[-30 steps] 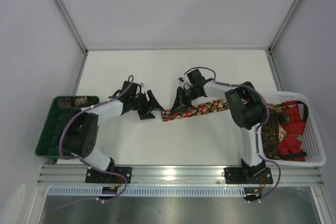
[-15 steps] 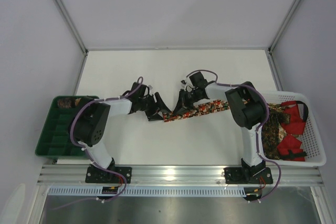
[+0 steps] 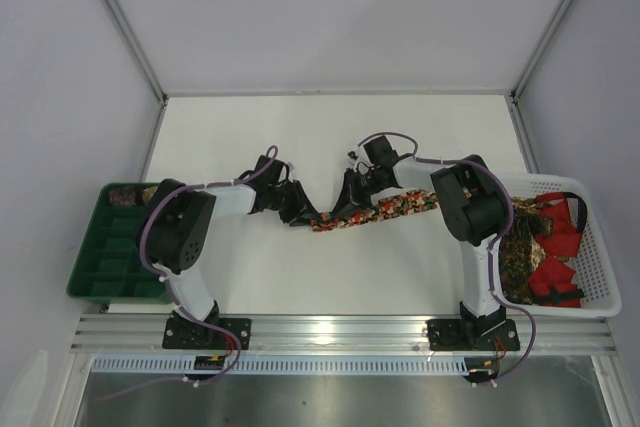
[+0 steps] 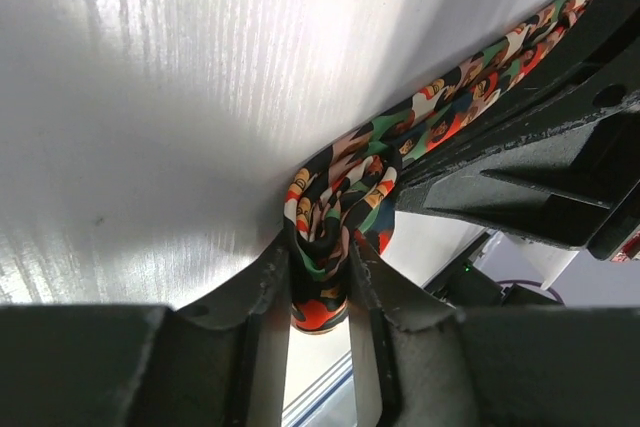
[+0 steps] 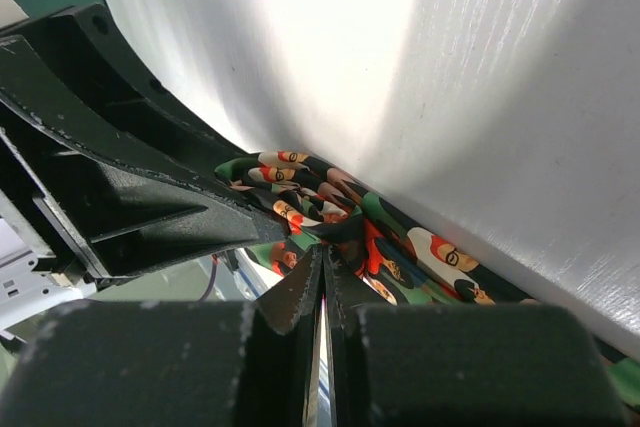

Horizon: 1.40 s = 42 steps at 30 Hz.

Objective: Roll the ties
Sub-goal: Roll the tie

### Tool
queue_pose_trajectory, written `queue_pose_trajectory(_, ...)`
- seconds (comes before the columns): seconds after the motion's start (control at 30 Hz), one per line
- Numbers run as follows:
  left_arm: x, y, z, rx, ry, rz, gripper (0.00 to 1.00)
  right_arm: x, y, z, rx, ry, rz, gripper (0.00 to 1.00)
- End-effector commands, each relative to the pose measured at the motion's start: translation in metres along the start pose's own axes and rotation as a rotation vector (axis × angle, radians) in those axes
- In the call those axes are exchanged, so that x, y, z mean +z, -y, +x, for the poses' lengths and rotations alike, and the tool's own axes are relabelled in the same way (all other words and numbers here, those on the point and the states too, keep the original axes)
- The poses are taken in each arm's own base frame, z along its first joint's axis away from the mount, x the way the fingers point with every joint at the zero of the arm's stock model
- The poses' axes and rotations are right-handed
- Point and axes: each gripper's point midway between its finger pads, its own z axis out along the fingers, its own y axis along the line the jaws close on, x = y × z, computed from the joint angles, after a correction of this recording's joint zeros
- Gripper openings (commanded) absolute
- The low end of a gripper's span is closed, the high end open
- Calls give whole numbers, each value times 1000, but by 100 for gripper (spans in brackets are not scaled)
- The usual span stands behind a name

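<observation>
tie (image 3: 385, 209): dark w/ red-green-cream print | tray (image 3: 92, 275): green | basket (image 3: 598, 265): white | table (image 3: 330, 137): white

White table (image 3: 330, 137), plain matte top. Across its middle, one cartoon-patterned tie (image 3: 385, 209) laid left to right, left end bunched. At left edge, green compartment tray (image 3: 100, 267); at right edge, white mesh basket (image 3: 600, 292).

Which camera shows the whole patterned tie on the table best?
The top external view: the tie shows there as one long strip across the table. Both wrist views show only its bunched end, very close up.
</observation>
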Motion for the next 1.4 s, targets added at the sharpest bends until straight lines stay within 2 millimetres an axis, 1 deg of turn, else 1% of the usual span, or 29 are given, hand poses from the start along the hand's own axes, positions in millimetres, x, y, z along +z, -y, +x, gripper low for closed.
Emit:
queue_pose_trajectory(0.0,-1,6,-7,51,10,-27,29,4,5,0,-29,7,19,7)
queue_pose_trajectory(0.23,-11,4,-3,49,9,-59,28,15,-3,6,-41,-11,16,7)
queue_pose_trajectory(0.27,-13,0,-1,44,4,-83,28,16,-3,6,-39,-11,15,7)
queue_pose_trajectory(0.37,-21,0,-2,46,10,-105,27,23,-5,10,-40,-20,15,7)
queue_pose_trajectory(0.43,-28,7,-4,66,27,-103,26,29,-9,13,-47,-31,13,7)
queue_pose_trajectory(0.47,-31,5,-6,69,44,-122,25,31,-10,15,-43,-34,13,7)
queue_pose_trajectory(0.5,-35,4,-5,65,45,-137,24,33,-11,15,-49,-34,8,7)
queue_pose_trajectory(0.57,-43,10,-9,83,80,-133,25,37,-16,19,-45,-41,3,7)
queue_pose_trajectory(0.63,-47,14,-9,81,83,-132,25,40,-20,20,-49,-39,-6,7)
queue_pose_trajectory(0.77,-46,17,-7,74,76,-128,28,48,-29,21,-52,-43,-22,7)
queue_pose_trajectory(0.83,-47,19,-10,75,87,-129,30,49,-28,21,-48,-46,-24,7)
queue_pose_trajectory(0.87,-47,20,-9,72,86,-124,34,49,-29,22,-45,-46,-24,7)
queue_pose_trajectory(1.0,-43,28,-7,78,63,-108,38,50,-29,21,-51,-42,-28,7)
queue_pose_trajectory(1.07,-38,34,-7,92,55,-103,38,51,-28,21,-50,-43,-28,6)
queue_pose_trajectory(1.23,-28,49,-3,112,29,-85,40,48,-29,19,-45,-32,-21,6)
queue_pose_trajectory(1.33,-22,51,0,116,12,-93,41,43,-23,16,-25,-20,-8,7)
queue_pose_trajectory(1.37,-18,48,2,113,-1,-100,41,41,-24,15,-22,-14,-6,7)
